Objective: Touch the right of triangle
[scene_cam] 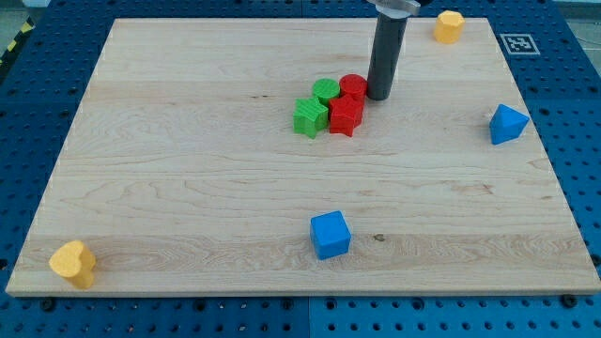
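My tool is a bare rod with nothing to clench; my tip (379, 96) rests on the counter (188, 207) just beside the red cylinder (353, 85), in a cluster with red and green blocks. The blue triangle (508, 124) lies well apart toward the view's right, slightly lower, near the counter's edge. Clear board lies between; little room remains beyond its right side.
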